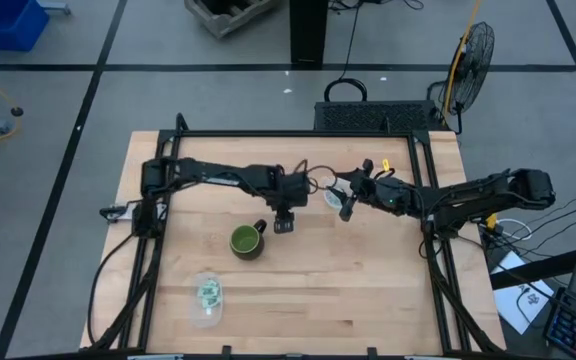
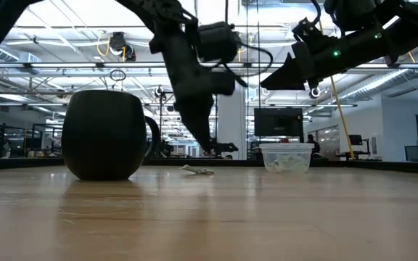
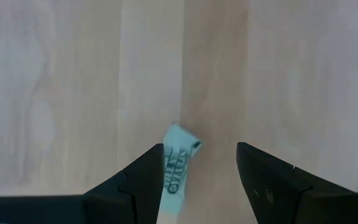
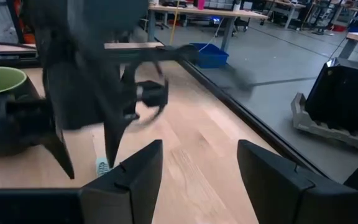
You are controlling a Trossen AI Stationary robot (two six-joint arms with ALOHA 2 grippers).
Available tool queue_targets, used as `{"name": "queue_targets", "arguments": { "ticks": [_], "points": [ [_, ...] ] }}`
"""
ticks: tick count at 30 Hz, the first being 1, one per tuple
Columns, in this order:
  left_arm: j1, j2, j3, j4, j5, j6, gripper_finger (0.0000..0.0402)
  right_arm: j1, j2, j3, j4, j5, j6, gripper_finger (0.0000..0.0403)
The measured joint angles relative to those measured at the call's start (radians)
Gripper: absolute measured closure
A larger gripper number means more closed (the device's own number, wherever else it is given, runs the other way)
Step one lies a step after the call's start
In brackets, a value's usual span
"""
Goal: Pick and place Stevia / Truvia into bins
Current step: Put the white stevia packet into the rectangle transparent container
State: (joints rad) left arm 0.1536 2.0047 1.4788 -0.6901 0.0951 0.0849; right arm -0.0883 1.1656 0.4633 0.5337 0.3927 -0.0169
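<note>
A pale green and white sachet (image 3: 178,167) lies on the wooden table, one end curled up; it also shows in the low view (image 2: 197,171). My left gripper (image 3: 201,149) is open and points down over it (image 1: 284,227), one finger on either side, the sachet close against one finger (image 3: 143,177). My right gripper (image 1: 347,211) is open and empty, raised above the table (image 2: 271,81) beside a clear cup (image 1: 332,197). That cup holds sachets (image 2: 287,158). A second clear tub (image 1: 208,298) with sachets stands near the table's front left. My left gripper stands over the sachet with open fingers pointing down. The sachet's long edge (image 3: 168,174) lies right beside one finger, flat on the table. Whether that finger touches it, I cannot tell.
A dark green mug (image 1: 247,241) with a handle stands just left of my left gripper, large in the low view (image 2: 107,135). Black frame rails (image 1: 438,270) run along the table's sides. Bare wood lies toward the front right (image 1: 368,300).
</note>
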Motion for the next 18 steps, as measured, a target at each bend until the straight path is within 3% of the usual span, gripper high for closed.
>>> {"name": "queue_targets", "arguments": {
  "ticks": [10,18],
  "points": [
    [-0.009,0.057,0.0,0.015,-0.078,-0.015,0.0195,0.0,0.0,0.0,-0.014,-0.001,0.005,0.0204],
    [-0.008,0.059,-0.017,0.018,-0.044,-0.037,0.0195,0.0,0.0,0.0,-0.014,-0.001,0.005,0.0204]
  ]
}}
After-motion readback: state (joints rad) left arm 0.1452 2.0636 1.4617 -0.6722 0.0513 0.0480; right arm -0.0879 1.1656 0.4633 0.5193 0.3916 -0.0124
